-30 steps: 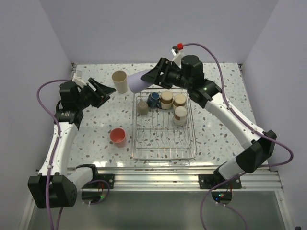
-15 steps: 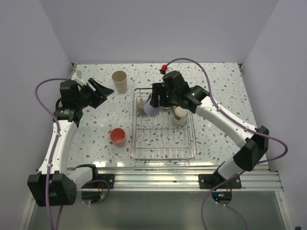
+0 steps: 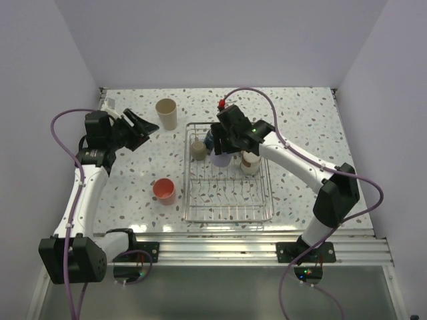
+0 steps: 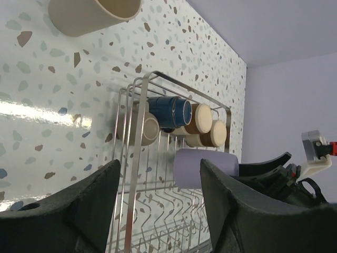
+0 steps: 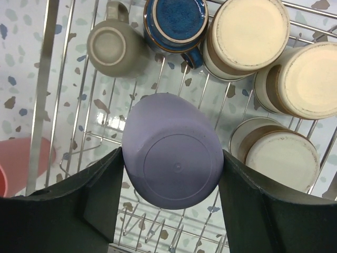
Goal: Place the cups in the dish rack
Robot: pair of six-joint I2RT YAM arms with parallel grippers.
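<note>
Lavender tumbler point(image 5: 172, 158) base-up over rack point(image 3: 227, 219) w/ 5 cups point(image 5: 247, 32)

Centre of view: lavender plastic tumbler point(image 5: 174, 158) was inverted, flat base toward camera, clamped between black fingers point(image 5: 89, 200) of right gripper point(image 5: 171, 158), one on each side. Beneath it lay silver wire dish rack point(image 5: 43, 79); contact between tumbler and wires unclear. Inside rack, all bottoms up: grey-tan mug point(image 5: 113, 47), dark blue glazed mug point(image 5: 176, 21) just beside it, three tan cups with cream bases point(image 5: 247, 34) clustered at right. Coral-pink cup point(image 5: 18, 163) stood outside rack's left rim on speckled terrazzo tabletop point(image 5: 16, 47).
</note>
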